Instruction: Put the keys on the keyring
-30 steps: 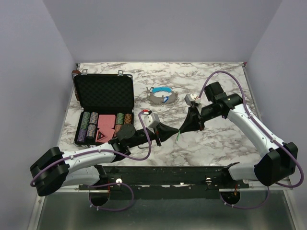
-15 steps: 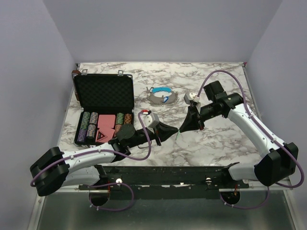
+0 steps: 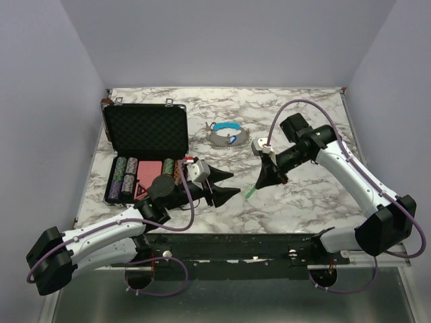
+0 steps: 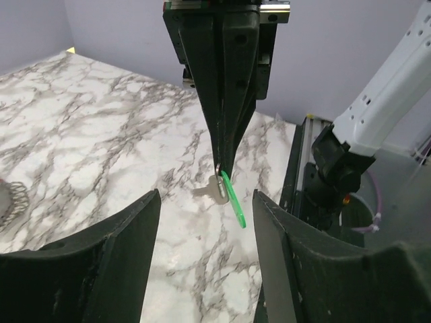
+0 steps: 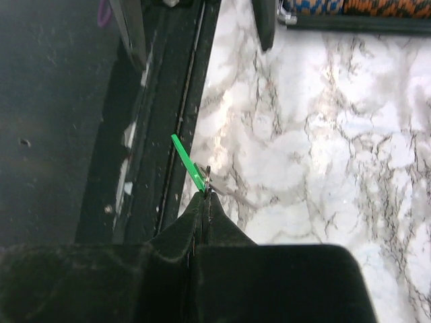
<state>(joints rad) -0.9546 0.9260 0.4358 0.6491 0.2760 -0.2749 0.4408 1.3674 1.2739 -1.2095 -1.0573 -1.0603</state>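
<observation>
Marble tabletop (image 3: 316, 202), mid-frame: my right gripper (image 3: 259, 183) is pinched on 1 silver key with a green strip (image 3: 250, 194), left gripper (image 3: 234, 183) splayed nearby. The keyring (image 3: 225, 134) sits upper centre. Key's tiny, stiff, probably slippery, so I'd grip its head.

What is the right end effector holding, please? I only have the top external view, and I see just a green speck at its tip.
Observer: The left wrist view shows a small silver key with a green strip, pinched at the tip of the right end effector.
Operator: Thank you. Is that grip fully closed?
Observer: Yes; the right wrist view shows its fingers pressed together, with the key clamped at their tips.
Operator: And is the left end effector lined up?
Observer: Its camera frames the key midway between its wide-open fingers, which grip nothing.
</observation>
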